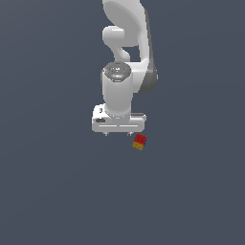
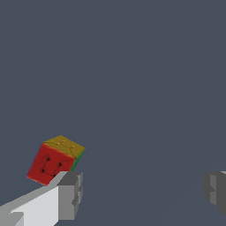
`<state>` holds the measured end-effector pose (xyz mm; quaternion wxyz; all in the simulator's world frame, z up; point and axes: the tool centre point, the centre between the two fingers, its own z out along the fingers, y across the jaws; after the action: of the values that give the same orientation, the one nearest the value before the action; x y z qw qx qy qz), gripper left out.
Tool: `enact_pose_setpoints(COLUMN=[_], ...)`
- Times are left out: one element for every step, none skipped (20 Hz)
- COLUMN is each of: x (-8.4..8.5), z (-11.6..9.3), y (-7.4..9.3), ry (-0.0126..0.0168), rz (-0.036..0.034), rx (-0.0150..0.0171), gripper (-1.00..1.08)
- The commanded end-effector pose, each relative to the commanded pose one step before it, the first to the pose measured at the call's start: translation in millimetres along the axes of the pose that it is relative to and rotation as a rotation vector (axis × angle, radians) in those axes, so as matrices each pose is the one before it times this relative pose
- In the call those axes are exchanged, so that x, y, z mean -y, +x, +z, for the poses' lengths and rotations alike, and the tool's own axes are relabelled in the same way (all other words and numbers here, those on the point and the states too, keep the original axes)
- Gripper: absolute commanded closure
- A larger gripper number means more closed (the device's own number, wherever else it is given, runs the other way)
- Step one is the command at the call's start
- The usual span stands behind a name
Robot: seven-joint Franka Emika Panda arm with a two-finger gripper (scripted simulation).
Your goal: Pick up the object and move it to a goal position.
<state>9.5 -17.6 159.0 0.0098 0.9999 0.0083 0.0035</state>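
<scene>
Red and yellow, the cube point(image 1: 139, 142) sits just right of the middle of the exterior view, below the white gripper point(image 1: 118, 134), whose fingers point(image 2: 69, 194) are wide apart and holding nothing, probably ready to go around it.

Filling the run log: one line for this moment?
gripper: open | cube: ungrasped, outside one finger | phase: pre-grasp

place: simulated scene | evidence: flat, featureless grey-blue ground point(image 1: 52, 191), apparently unfurnished
</scene>
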Motion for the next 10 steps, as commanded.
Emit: enact_pose_setpoints(x=[2.13,1.07,1.20,1.37,1.58,1.79,1.96,2.12,2.29,2.46], z=[1.55,0.94,1.06,1.15,1.25,1.35,1.46,1.59,1.72,1.84], y=[-0.44,-0.19,-0.21,-0.22,-0.24,-0.24,-0.24,-0.22,-0.20,-0.17], ry=[-0.00013,-0.00027,-0.00030,-0.00026,-0.00019,-0.00013,-0.00011,-0.00012,-0.00013,-0.00009], rz=[-0.01990,-0.01194,-0.01347,-0.01492,-0.01655,-0.01827,-0.01990,-0.02162,-0.02335,-0.02505], rx=[0.00055,0.00022,0.00025,0.00027,0.00029,0.00030,0.00031,0.00033,0.00035,0.00036], gripper=[-0.92,-0.92,-0.92,-0.92,-0.92,-0.92,-0.92,-0.92,-0.92,-0.92])
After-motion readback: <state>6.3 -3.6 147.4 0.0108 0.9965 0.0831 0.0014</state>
